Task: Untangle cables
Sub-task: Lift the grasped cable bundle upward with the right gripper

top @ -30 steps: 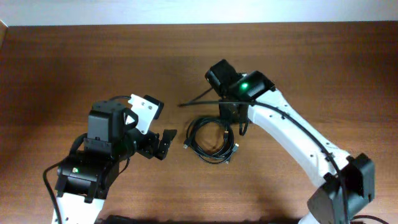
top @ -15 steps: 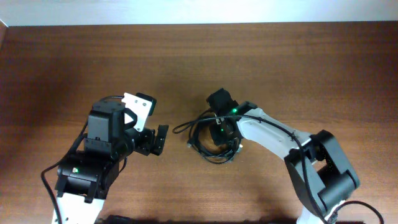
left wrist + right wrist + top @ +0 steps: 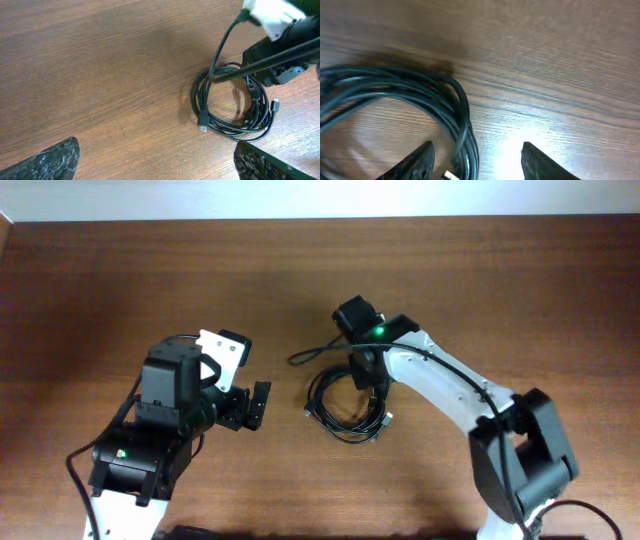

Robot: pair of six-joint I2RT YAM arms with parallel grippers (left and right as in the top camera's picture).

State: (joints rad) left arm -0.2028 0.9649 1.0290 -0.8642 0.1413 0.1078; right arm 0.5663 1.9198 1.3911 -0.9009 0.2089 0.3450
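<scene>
The cables (image 3: 345,405) lie coiled on the bench (image 3: 120,280) under my right jaws. Those and my left jaws are apart, holding nothing. Grabbing many loops together could tighten the knot.

Brown wood-grain tbl (image 3: 120,270), pale wall strip (image 3: 300,198) along top edge

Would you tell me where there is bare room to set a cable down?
Bare table lies along the far edge and right of the right arm. It is crowded around the cables, between the left gripper and right gripper.
</scene>
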